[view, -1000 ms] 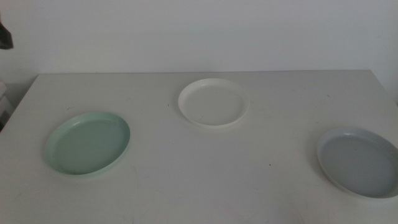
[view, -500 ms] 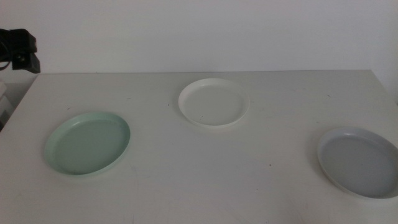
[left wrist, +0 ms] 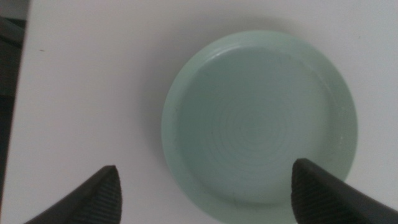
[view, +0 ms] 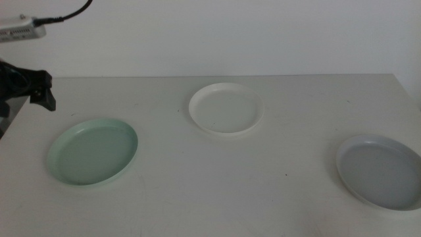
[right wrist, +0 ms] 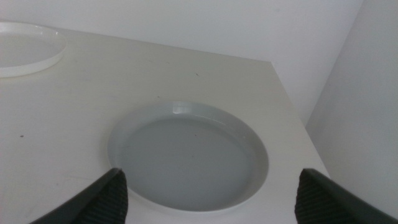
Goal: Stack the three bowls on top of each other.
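The mint green bowl lies at the table's left, the white bowl at the middle back, the pale grey-blue bowl at the right front. My left gripper hangs above the table's left edge, behind the green bowl. In the left wrist view its jaws stand wide open above the green bowl, apart from it. My right gripper is out of the middle view; in the right wrist view it is open before the grey-blue bowl, with the white bowl beyond.
The white table ends at the left edge near my left gripper and at the right edge just past the grey-blue bowl. A pale wall rises behind the table. A cable and a pale part of the left arm show at the upper left.
My left arm has come in from the upper left and moved down and right toward the mint green bowl. The three bowls have not moved.
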